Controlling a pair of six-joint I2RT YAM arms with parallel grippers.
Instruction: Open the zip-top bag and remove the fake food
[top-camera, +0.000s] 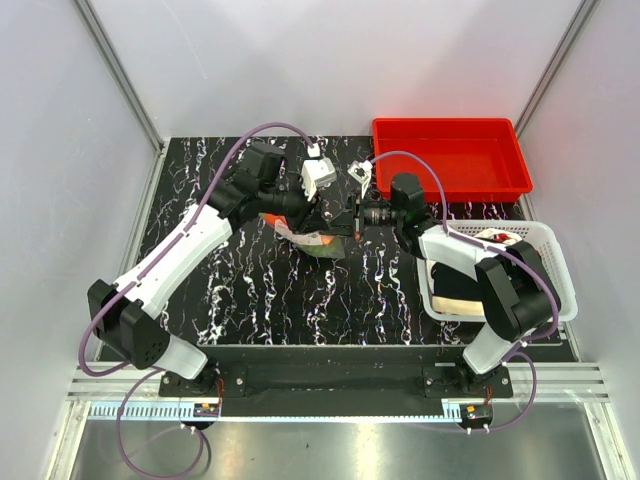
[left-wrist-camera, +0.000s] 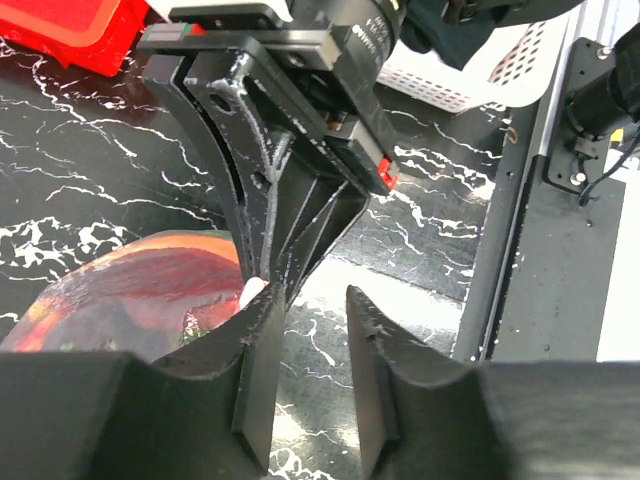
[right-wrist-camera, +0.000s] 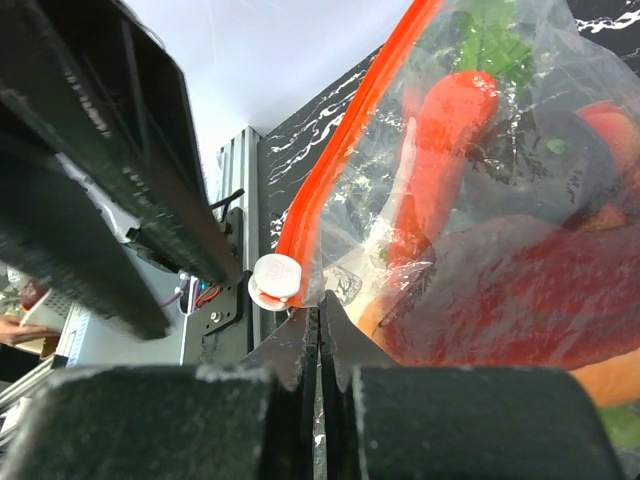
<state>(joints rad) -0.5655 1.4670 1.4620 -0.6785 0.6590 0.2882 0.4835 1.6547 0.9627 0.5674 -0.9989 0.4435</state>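
The zip-top bag (top-camera: 303, 240) is clear with an orange-red zip strip (right-wrist-camera: 345, 140) and a white slider (right-wrist-camera: 275, 280). It hangs between my two grippers over the middle of the black marbled table. Inside it are the fake food pieces: an orange carrot (right-wrist-camera: 450, 130) with a green top (right-wrist-camera: 490, 30), a dark purple piece (right-wrist-camera: 570, 145) and red pieces (right-wrist-camera: 560, 290). My right gripper (right-wrist-camera: 320, 305) is shut on the bag's edge right beside the slider. My left gripper (left-wrist-camera: 310, 330) is open, its jaws just in front of the right gripper's tips, with the bag (left-wrist-camera: 130, 290) to its left.
A red bin (top-camera: 450, 158) stands at the back right. A white mesh basket (top-camera: 548, 250) with a few items sits at the right edge, under the right arm. The table's front rail (left-wrist-camera: 560, 250) lies close to the right in the left wrist view.
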